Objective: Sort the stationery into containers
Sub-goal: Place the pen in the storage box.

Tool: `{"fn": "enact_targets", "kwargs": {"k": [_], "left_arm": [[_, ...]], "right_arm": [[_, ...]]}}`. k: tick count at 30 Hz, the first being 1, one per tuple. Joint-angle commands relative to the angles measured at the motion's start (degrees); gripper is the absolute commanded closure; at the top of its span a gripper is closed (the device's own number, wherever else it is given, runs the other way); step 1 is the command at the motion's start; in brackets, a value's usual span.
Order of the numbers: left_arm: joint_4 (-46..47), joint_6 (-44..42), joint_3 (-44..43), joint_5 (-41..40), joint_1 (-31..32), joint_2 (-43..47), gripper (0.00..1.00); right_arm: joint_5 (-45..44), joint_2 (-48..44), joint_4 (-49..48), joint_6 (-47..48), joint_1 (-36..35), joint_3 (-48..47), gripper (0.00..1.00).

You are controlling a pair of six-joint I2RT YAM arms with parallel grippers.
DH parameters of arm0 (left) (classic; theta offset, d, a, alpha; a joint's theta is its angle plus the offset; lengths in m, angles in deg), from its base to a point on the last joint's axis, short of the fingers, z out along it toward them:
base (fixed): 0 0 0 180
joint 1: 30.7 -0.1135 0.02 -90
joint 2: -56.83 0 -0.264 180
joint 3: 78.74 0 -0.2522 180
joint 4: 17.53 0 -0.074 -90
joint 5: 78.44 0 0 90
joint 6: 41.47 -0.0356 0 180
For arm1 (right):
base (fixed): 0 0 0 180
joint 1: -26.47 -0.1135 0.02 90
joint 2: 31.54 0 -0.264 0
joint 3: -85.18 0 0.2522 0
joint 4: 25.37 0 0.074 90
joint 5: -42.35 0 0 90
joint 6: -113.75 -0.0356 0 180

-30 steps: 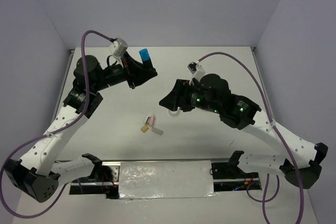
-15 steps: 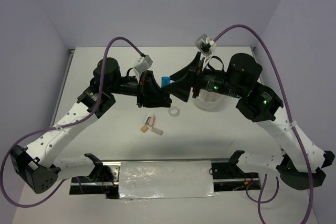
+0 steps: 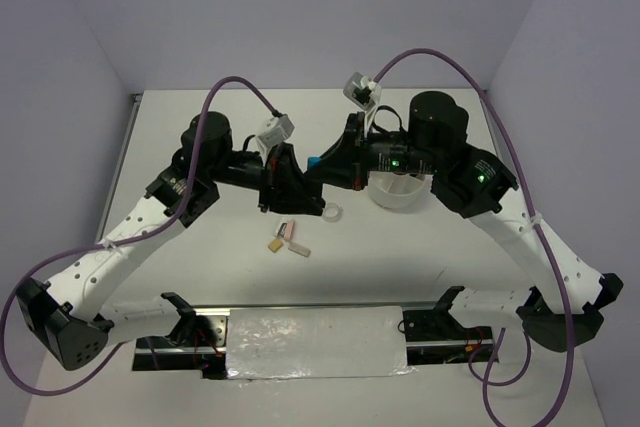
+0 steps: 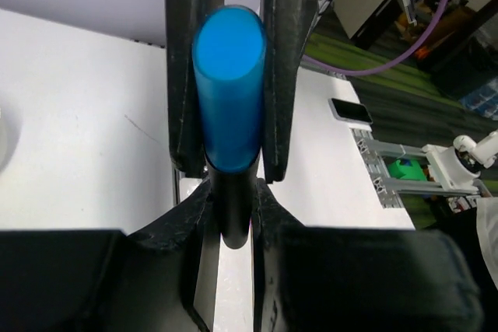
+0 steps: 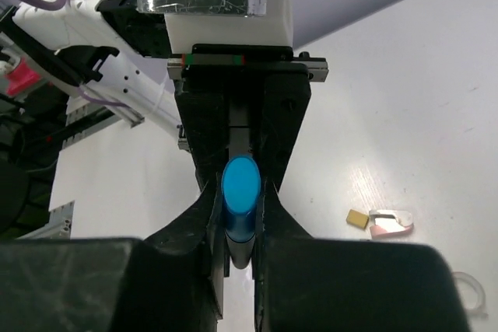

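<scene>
The left arm [image 3: 110, 257] and right arm [image 3: 545, 247] are built alike. Each has a black elbow joint [image 3: 60, 332], at eight o'clock and four o'clock of the overhead view, then long white links dotted with small holes, then chunky black motor housings. A purple cable [image 3: 235, 80] loops over each arm to a small silver-grey wrist camera [image 3: 275, 130]. Green lights [image 3: 397, 159] glow on the right arm's housings. The left gripper [image 4: 231, 207] and right gripper [image 5: 240, 219] are matte black.
</scene>
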State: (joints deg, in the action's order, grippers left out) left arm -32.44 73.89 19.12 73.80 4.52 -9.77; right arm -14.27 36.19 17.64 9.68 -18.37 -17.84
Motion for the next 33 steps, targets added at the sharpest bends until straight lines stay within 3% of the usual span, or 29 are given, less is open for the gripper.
{"fn": "enact_targets", "kwargs": {"k": [1, 5, 6, 8, 9, 12, 15, 20, 23, 33], "left_arm": [[-3.76, -3.82, -2.98, -0.62, 0.29, 0.34, 0.83], [-10.17, -8.04, -5.88, -6.85, 0.29, -0.45, 0.18], [-11.58, -8.92, -6.41, -7.91, 0.2, -1.15, 0.01], [-17.11, -11.2, -7.73, -12.39, 0.2, -1.94, 0.01], [-21.57, -12.08, -7.99, -16.06, 0.28, -2.64, 0.01], [-26.53, -13.24, -6.6, -23.8, 0.29, -2.04, 0.01], [-27.86, -12.1, -2.03, -31.38, 0.28, 1.12, 0.01], [-24.96, -8.06, 4.65, -32.27, 0.2, 6.74, 0.01], [-24.6, -6.47, 5.8, -31.65, 0.2, 8.68, 0.01], [-27.23, -2.6, 8.7, -38.77, 0.2, 16.42, 0.01]], "right_arm": [[5.74, -1.1, -0.51, -0.08, 0.19, -0.58, 1.0], [-0.5, -5.57, -2.01, -1.05, 1.86, 4.34, 1.0], [-5.74, -6.28, -2.01, -1.49, 2.47, 5.74, 1.0], [-15.76, -7.78, -0.08, -2.8, 4.75, 6.89, 1.0], [-27.9, -9.09, 2.62, -4.55, 6.94, 7.77, 1.0], [-44.4, -11.72, 4.67, -9.12, 12.21, 12.42, 1.0], [-47.44, -14.1, 1.6, -11.07, 21.53, 21.27, 1.0], [-53.33, -16.48, -12.88, -3.98, 30.41, 35.51, 1.0], [-46.78, -16.75, -25.01, 0.16, 33.92, 42.03, 1.0], [-40.69, -6.92, -37.33, 4.66, 38.33, 44.69, 1.0]]}}
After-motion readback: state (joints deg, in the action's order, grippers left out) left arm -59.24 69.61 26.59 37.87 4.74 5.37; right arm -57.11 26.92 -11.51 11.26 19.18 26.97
